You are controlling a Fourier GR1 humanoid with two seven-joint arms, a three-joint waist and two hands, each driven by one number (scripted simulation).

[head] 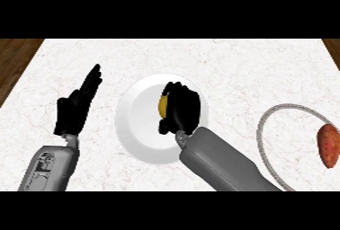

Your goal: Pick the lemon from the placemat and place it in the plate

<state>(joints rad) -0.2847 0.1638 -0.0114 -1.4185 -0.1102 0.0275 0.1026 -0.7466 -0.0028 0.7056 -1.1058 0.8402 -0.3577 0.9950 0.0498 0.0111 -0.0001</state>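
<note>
Right hand [181, 108] of mine is curled round the lemon [162, 104], with the white plate [136, 117] directly beneath it, so I judge the placing step is in hand: next, lower slightly and uncurl to release.

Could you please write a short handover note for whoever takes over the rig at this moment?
Left hand: open, fingers up, resting at the counter's left, holding nothing.
Right hand: curled round the lemon, over the plate.
Placemat: at the right edge, with a reddish-orange vegetable on it.
Done: lemon is off the placemat and at the plate.
Left: release it in the plate, then withdraw the hand.
</note>
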